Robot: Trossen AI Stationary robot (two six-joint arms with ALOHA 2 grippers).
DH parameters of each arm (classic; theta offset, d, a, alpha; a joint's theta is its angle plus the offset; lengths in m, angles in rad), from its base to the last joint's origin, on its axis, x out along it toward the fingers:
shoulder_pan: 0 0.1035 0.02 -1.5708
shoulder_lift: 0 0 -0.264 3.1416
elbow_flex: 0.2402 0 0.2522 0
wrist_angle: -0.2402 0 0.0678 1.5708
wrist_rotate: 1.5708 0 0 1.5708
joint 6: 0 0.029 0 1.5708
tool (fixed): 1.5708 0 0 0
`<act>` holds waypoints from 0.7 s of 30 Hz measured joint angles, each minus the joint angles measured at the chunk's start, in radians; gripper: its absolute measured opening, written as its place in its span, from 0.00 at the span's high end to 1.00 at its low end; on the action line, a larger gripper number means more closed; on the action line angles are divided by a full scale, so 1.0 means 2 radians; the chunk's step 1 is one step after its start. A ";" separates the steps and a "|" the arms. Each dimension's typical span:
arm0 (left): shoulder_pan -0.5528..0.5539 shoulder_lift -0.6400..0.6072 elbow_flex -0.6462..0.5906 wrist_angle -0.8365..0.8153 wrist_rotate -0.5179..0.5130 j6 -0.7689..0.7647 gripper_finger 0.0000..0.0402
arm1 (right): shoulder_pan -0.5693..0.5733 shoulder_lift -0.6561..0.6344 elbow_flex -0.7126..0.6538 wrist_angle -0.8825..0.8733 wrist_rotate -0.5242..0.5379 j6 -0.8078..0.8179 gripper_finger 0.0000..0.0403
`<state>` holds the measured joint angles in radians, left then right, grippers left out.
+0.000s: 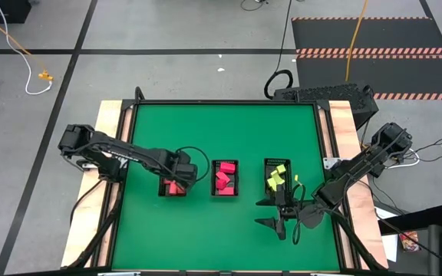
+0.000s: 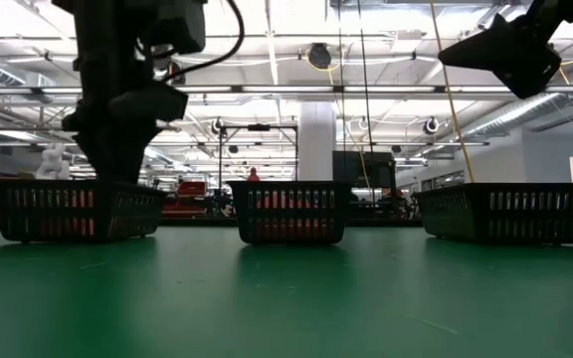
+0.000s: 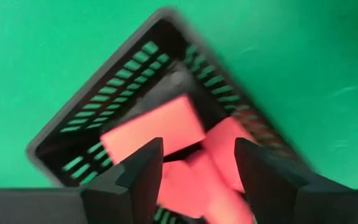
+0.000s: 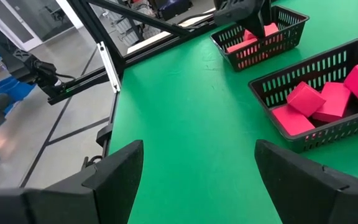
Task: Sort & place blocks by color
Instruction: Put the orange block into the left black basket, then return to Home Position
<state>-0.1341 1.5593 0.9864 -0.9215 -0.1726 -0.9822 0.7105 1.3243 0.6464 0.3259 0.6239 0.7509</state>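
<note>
The left gripper (image 1: 176, 182) hangs directly over the salmon-red blocks (image 3: 157, 127) in the left basket (image 1: 164, 192), fingers spread and gripping nothing. The right gripper (image 1: 282, 226), spread wide and empty, waits at six o'clock from the yellow-green blocks (image 1: 276, 177).

Three black mesh baskets (image 1: 225, 188) are set in a row across the middle of the green tabletop (image 1: 206, 130), whose side edges are framed by wooden boards (image 1: 110, 123).

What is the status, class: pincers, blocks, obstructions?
Left pincer open over salmon blocks in left basket. Right pincer open, waiting near yellow-green basket. Nothing in the way.
</note>
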 joint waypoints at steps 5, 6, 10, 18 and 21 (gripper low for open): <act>0.000 0.000 -0.019 -0.002 0.037 -0.003 0.54 | 0.000 0.000 0.000 -0.001 0.000 0.000 0.26; -0.001 0.000 -0.020 -0.002 0.048 -0.003 0.54 | 0.000 0.000 0.000 -0.001 0.000 -0.001 0.26; -0.012 0.000 -0.019 0.007 0.083 -0.011 0.56 | 0.000 0.000 0.000 -0.001 0.000 -0.002 0.26; -0.041 0.000 0.010 0.005 0.100 -0.021 0.57 | -0.001 0.000 0.000 -0.001 0.000 -0.005 0.26; -0.045 0.000 0.024 0.000 0.096 -0.022 0.57 | -0.001 0.000 0.000 -0.001 0.001 -0.005 0.26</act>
<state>-0.2234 1.5597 1.0352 -0.9206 0.0193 -1.0271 0.7086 1.3243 0.6464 0.3244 0.6250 0.7403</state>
